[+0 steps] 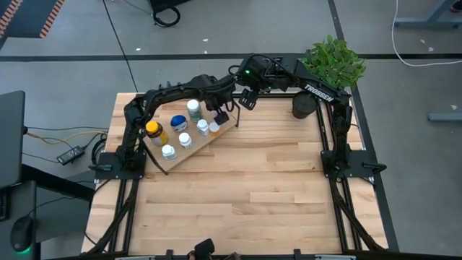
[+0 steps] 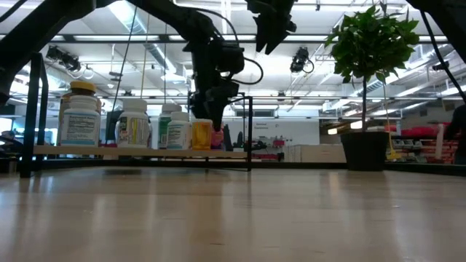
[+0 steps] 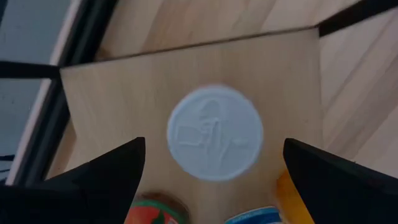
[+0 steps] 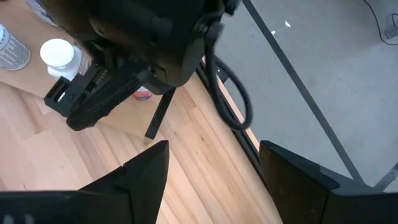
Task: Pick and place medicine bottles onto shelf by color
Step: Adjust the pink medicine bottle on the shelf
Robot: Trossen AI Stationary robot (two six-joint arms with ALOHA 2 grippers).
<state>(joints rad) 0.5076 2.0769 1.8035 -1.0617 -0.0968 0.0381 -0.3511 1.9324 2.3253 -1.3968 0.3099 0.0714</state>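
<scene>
High view, upper left: shelf holds eight bottles; none left on desk. Left pincer spread above shelf end; right pincer spread, empty. Placing appears finished.

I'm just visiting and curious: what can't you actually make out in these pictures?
- High view: the left pincer hides the shelf end beneath it.
- Low view: bottle labels too small to read.
- Left wrist view: white cap blurred, embossing unreadable; neighbouring bottles cut off by the edge.
</scene>
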